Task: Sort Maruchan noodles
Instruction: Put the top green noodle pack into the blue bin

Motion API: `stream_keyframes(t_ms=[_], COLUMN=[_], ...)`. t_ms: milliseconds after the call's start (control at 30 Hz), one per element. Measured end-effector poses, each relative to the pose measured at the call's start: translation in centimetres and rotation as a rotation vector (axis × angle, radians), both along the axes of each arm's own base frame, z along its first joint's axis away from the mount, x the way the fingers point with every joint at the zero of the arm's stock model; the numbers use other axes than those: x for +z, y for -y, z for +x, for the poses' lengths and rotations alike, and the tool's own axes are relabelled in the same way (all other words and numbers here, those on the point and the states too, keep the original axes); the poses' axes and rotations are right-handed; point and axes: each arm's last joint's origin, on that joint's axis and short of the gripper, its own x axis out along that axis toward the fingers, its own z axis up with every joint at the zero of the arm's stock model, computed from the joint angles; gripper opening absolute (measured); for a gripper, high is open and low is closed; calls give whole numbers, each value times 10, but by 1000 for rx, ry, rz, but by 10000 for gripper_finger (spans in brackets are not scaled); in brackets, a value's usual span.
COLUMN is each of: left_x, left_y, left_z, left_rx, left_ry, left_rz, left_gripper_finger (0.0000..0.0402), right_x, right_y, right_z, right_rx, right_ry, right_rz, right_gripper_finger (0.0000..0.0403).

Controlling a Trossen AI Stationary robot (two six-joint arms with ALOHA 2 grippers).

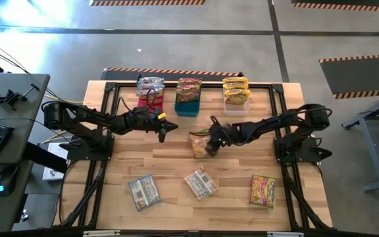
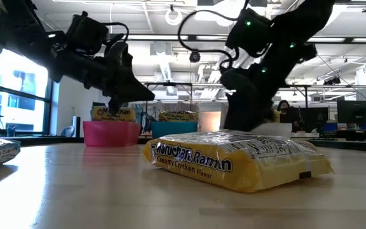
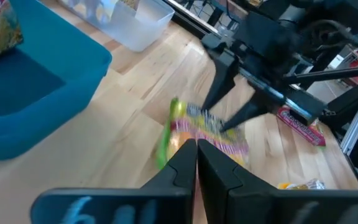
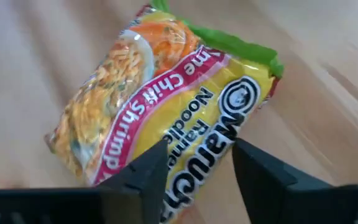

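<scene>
High view: the right gripper (image 1: 210, 146) is seen at the table's middle over a yellow packet (image 1: 199, 144); three more packets lie along the near edge.
Low view: a creamy chicken packet (image 2: 234, 159) is seen flat on the table (image 2: 75, 197).
Left wrist view: the left gripper (image 3: 196, 163) is pressed shut, empty, above the table.
Right wrist view: the right fingers (image 4: 143, 168) are parted astride the lime chili shrimp packet (image 4: 160, 99); a grip cannot be told.

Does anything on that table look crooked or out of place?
Nothing damaged or spilled. One lime chili shrimp packet lies askew mid-table under the right gripper, jaws open above it. Three more packets lie scattered along the near edge at odd angles.
</scene>
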Motion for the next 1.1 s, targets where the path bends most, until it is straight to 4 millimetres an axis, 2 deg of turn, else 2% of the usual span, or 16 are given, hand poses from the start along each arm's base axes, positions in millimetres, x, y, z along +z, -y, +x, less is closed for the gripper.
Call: stream_keyframes(t_ms=[133,267,533,800,967,1100], left_x=[3,-1,-28,-48,-58,-61], left_y=[-1,3,2,-6,-7,-6], left_z=[4,13,37,69,85,92], left_rx=[-6,-74,-104,-132,-229,-244], left_ry=[-4,-25,-190,-238,-242,-240], left_rz=[-12,-39,-95,-124,-137,-114], left_gripper_finger=[21,52,134,205,215,191], right_x=[-5,-9,-11,-10,-10,-9], right_y=[9,19,27,27,27,27], right_z=[16,23,27,28,28,29], right_rx=[252,371,465,469,482,486], right_ry=[115,188,239,251,252,258], right_rz=[-20,-59,-108,-112,-127,-133], right_gripper_finger=[127,110,108,108,108,108])
